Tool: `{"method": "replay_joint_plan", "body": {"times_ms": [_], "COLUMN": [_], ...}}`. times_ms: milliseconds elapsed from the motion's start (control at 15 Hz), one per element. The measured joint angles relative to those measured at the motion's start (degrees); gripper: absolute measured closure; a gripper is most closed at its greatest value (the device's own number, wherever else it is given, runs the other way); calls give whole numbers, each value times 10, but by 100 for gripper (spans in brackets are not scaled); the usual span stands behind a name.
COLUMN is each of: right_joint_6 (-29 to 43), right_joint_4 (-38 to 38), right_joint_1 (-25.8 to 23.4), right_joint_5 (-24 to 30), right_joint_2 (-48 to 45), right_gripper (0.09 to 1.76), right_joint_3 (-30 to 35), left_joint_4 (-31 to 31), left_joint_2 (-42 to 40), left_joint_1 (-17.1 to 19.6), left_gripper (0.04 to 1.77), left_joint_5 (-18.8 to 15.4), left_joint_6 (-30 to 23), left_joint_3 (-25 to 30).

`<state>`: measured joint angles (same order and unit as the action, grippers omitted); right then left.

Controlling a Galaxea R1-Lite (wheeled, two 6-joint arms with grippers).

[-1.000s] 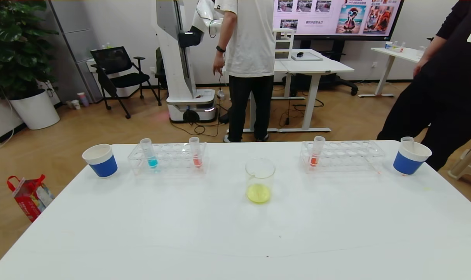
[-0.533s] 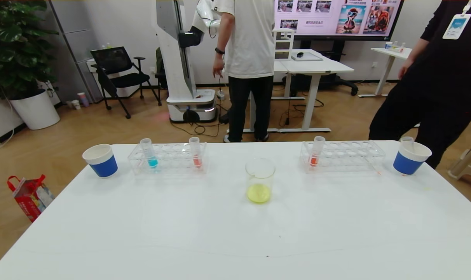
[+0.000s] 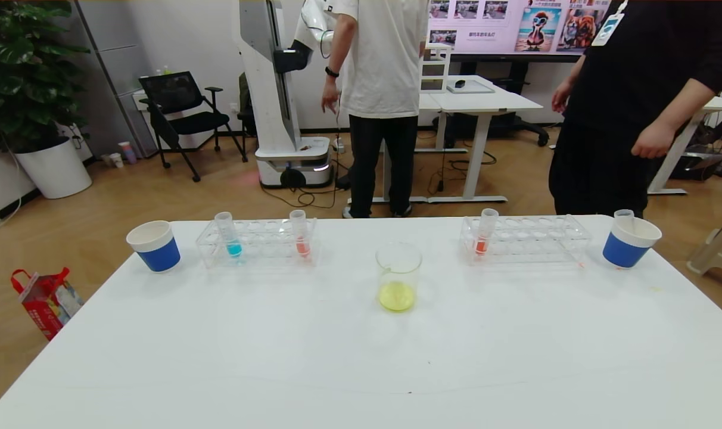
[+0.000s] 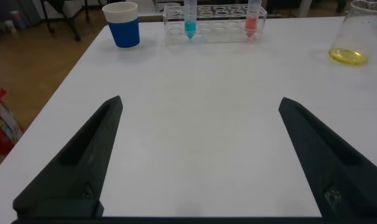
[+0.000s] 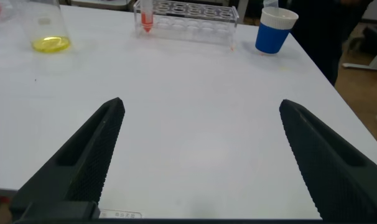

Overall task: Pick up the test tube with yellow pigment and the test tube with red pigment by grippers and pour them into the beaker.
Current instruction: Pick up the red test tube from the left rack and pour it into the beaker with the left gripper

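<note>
Beaker [image 3: 398, 275] upright at the middle of the bench [image 3: 361, 357], with a shallow pool of yellow liquid in the bottom. Standing apart from everything else.

Test tube with red pigment [image 3: 299, 232] upright at the right end of the left rack [image 3: 260, 257], far-left of the beaker. Blue tube [image 3: 229, 233] near the same rack's left end, leaning slightly. Left paper cup [image 3: 153, 245] just left of that rack, toward the bench's left edge.

Orange-red tube [image 3: 485, 231] at the left end of the right rack [image 3: 534, 238], far-right of the beaker. Right paper cup [image 3: 629, 241] further right, with a clear tube [image 3: 624, 215] standing in it. No liquid visible in that tube.

Neither tool visible from the head camera, only from the wrist cameras. Left tool [image 4: 198, 162] low over the near-left bench, fingers spread wide and released, grasping nothing. Ahead of it the left cup [image 4: 123, 25], blue tube [image 4: 190, 15], red-pigment tube [image 4: 252, 14] and the beaker [image 4: 359, 31], cut by the picture's edge. Right tool [image 5: 198, 162] likewise over the near-right bench, released and bare. Beyond it the beaker [image 5: 48, 25], orange-red tube [image 5: 145, 14], right rack [image 5: 188, 18] and right cup [image 5: 274, 30].

Person in a white shirt [image 3: 379, 71] and person in black [image 3: 623, 107] standing past the far edge.
</note>
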<state>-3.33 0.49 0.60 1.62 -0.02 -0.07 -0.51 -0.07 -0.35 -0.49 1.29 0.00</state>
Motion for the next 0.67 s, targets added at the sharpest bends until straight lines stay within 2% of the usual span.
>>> {"method": "replay_joint_plan", "body": {"times_ms": [267,400,533,667], "right_joint_6": [3,4,4,4], "right_joint_4": [0,0,0,0], "right_joint_1": [0,0,0,0], "right_joint_5": [0,-1,-1,-1], "right_joint_2": [0,0,0,0], "right_gripper": [11,11,11,11], "right_joint_3": [0,1,1,1], "left_joint_4": [-6,-11,-4,42], "left_joint_2": [0,10,54,137], "left_joint_1": [0,0,-3,-8], "left_gripper": [6,6,6,6], "left_joint_5": [4,2,2,1], "left_joint_6": [-2,-2,-4,-6], "left_joint_3": [-4,-32,-70,-114]}}
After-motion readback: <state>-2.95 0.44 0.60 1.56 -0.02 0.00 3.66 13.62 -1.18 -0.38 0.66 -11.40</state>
